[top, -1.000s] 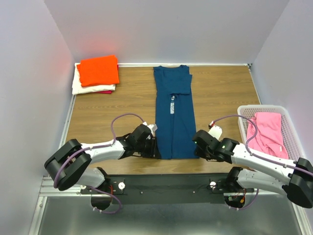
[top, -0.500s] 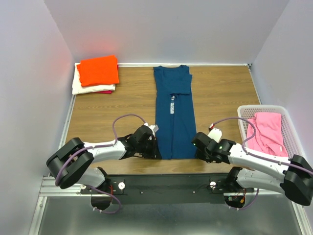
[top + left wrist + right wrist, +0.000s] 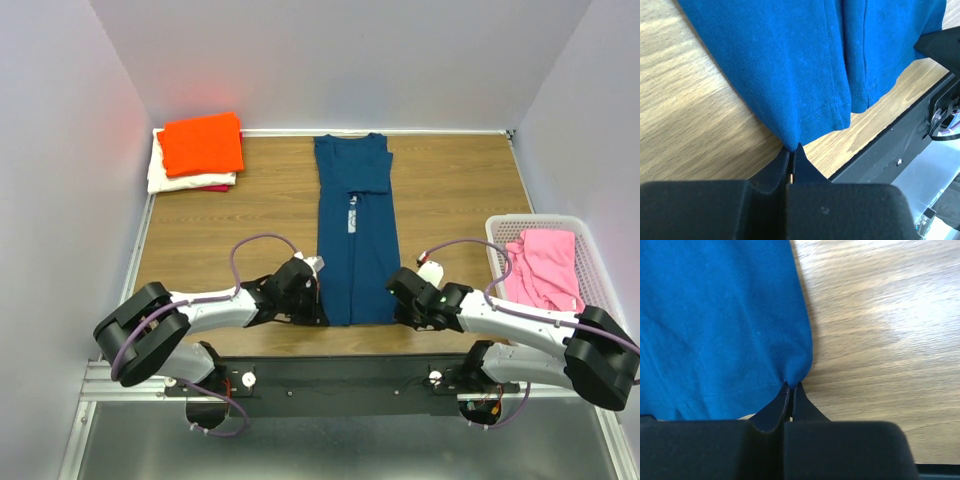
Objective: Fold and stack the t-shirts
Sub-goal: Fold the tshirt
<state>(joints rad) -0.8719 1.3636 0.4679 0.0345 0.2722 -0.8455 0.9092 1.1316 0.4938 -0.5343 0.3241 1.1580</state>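
Observation:
A navy blue t-shirt [image 3: 357,235] lies folded into a long narrow strip down the middle of the wooden table, its small white print facing up. My left gripper [image 3: 320,312] is shut on the shirt's near left corner [image 3: 790,142]. At the near right corner [image 3: 795,375] my right gripper [image 3: 396,310] is shut on the cloth too. Both corners pucker where the jaws pinch them. A folded stack sits at the back left: an orange tee [image 3: 202,142] on top, a cream-white one [image 3: 165,180] under it, and a red edge [image 3: 215,188] at the bottom. A pink tee [image 3: 545,268] lies in a basket.
A white mesh basket [image 3: 592,270] stands at the right edge of the table. The black frame rail [image 3: 340,375] runs along the near edge, just on the near side of both grippers. Grey walls close in the table on three sides.
Both grippers have closed on the near corners of the navy shirt. The right arm came down to the hem; the left arm barely moved.

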